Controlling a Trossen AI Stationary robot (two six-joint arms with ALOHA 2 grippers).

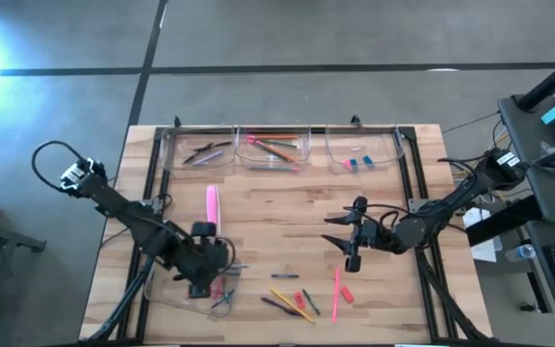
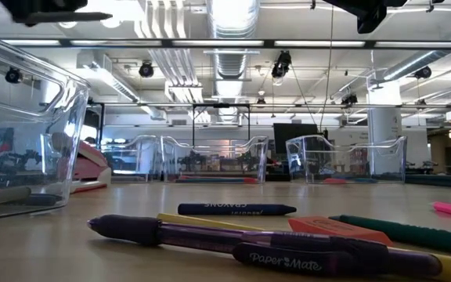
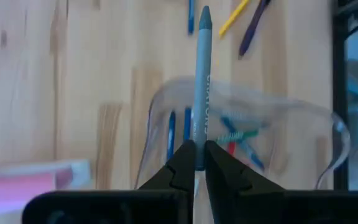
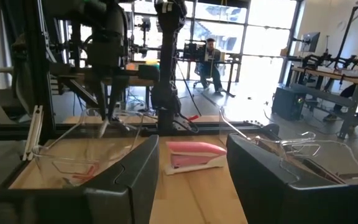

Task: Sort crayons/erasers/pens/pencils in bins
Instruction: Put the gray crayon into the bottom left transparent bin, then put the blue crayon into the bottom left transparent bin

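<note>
- While the left gripper (image 3: 196,163) pinches a blue-grey crayon (image 3: 201,87), it hovers over the near-left bin (image 3: 328,127), which holds crayons.
- Far bins (image 1: 282,149) line the table's (image 1: 277,217) back edge.
- Right gripper (image 1: 353,234), fingers partly open, hangs over bare wood.

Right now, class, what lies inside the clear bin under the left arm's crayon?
In the bin, several blue crayons show, with red and green bits. The held crayon and the left gripper's fingers cover part of its floor.
</note>
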